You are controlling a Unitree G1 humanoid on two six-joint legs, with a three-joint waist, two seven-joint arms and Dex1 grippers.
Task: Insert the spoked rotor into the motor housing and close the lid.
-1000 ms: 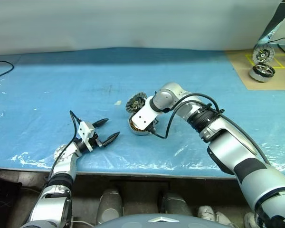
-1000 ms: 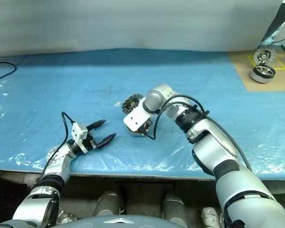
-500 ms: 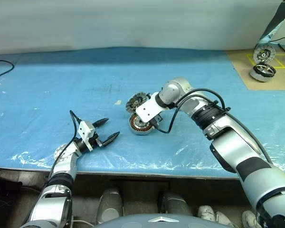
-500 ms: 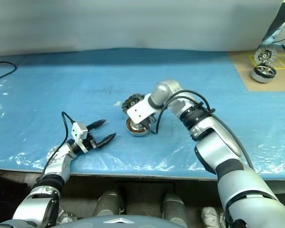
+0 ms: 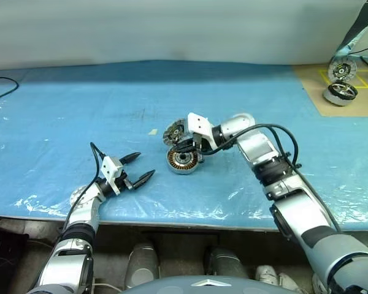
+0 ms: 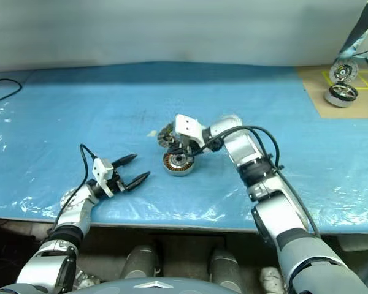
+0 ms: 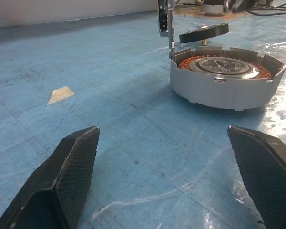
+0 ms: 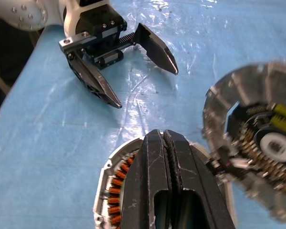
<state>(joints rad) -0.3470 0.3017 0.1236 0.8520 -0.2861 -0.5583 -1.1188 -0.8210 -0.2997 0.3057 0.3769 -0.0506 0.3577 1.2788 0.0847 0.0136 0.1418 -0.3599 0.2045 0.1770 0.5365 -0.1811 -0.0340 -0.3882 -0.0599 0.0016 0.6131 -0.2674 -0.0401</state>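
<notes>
The motor housing point(image 5: 183, 162) sits mid-table on the blue sheet, a silver cup with copper windings point(image 7: 224, 88). A silvery hub with a dark ring lies in its centre point(image 7: 220, 66); it looks like the motor's own hub, but I cannot be sure. The lid point(image 5: 173, 131) stands upright on its hinge at the housing's far rim, finned face showing point(image 8: 257, 148). My right gripper point(image 5: 183, 146) hangs just above the housing, pointing left, fingers point(image 8: 152, 162) shut with nothing between them. To the housing's left, my left gripper point(image 5: 146, 164) rests low, open and empty, aimed at it point(image 7: 163, 131).
A tan board point(image 5: 313, 92) at the far right carries another motor point(image 5: 340, 93) and an upright disc point(image 5: 340, 69). A small pale scrap point(image 5: 152, 131) lies left of the lid. A black cable point(image 5: 1, 87) curls at the far left. The table's front edge runs just behind my left gripper.
My right wrist has rolled over, so the gripper now points left, and its fingers have shut. It has risen a little, still over the housing. The left gripper has not moved.
</notes>
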